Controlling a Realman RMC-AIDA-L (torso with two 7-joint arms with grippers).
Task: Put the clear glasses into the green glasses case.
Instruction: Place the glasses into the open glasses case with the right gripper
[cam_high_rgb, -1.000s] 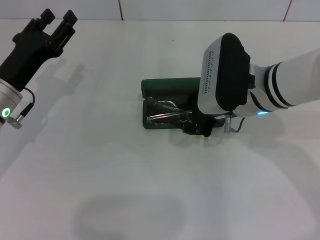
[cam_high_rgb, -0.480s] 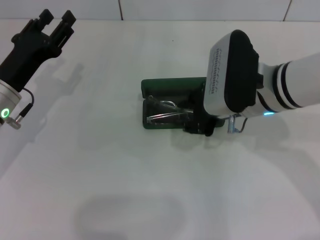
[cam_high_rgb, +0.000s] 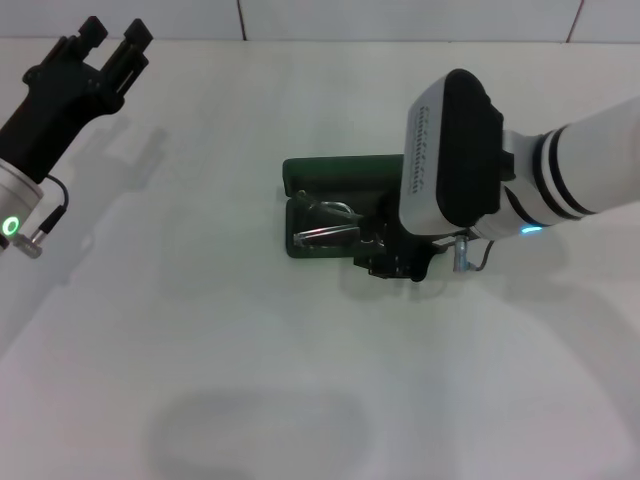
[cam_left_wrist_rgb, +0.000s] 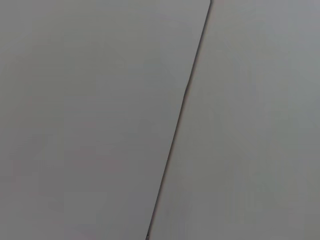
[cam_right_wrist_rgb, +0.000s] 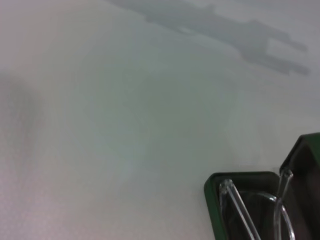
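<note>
Clear glasses (cam_high_rgb: 330, 228) inside green glasses case (cam_high_rgb: 335, 176); right gripper (cam_high_rgb: 395, 262) at case's right edge, finger state unclear; left gripper (cam_high_rgb: 108, 45) spread, well apart

Your right arm's bulky wrist housing covers the right end of the green glasses case (cam_high_rgb: 330, 205) and the far half of the clear glasses (cam_high_rgb: 330, 225); the right gripper (cam_high_rgb: 392, 262) shows only dark fingertips, their spread unreadable. In your right wrist view, the frame edge crops case and glasses alike.
</note>
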